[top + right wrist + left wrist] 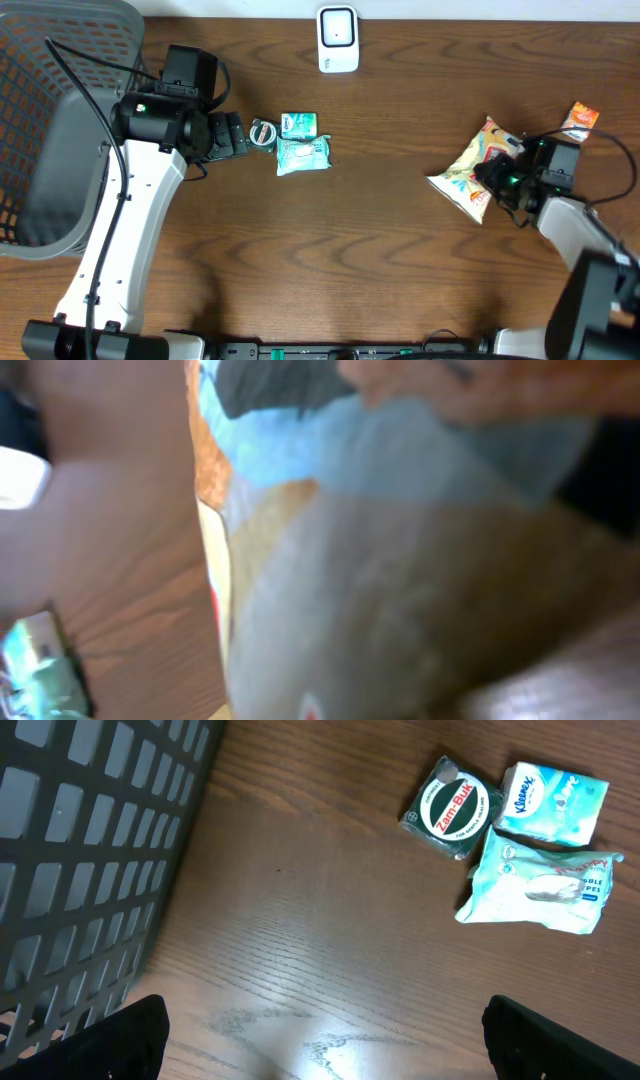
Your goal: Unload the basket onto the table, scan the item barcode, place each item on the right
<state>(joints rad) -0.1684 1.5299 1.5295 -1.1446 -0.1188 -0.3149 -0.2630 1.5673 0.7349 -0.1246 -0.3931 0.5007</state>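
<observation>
L arm point(130, 220): yours runs from 7 o'clock of the table point(380, 250) up to 10, wrist bent toward 3. L gripper point(235, 136) stands wide apart w/ nothing between, just beside the tin point(452, 808).

R arm point(575, 225): comes in from 5 o'clock, head pointing toward 9. R gripper point(492, 175) is clamped together on the bag point(465, 170), at its 3 o'clock edge. The bag lies at 3 o'clock of the table, well apart from the scanner point(338, 40) at 12.

Views: only overhead gives you the whole scanner, both arms and an orange packet point(580, 119). L wrist reads labels: round Zam-Buk tin, Kleenex pack point(555, 802), wipes point(540, 885), plus the grey lattice basket point(90, 850). R wrist is blur; the bag fills it.

Materials: wood-grain table, crinkled glossy bag, white plastic scanner.
</observation>
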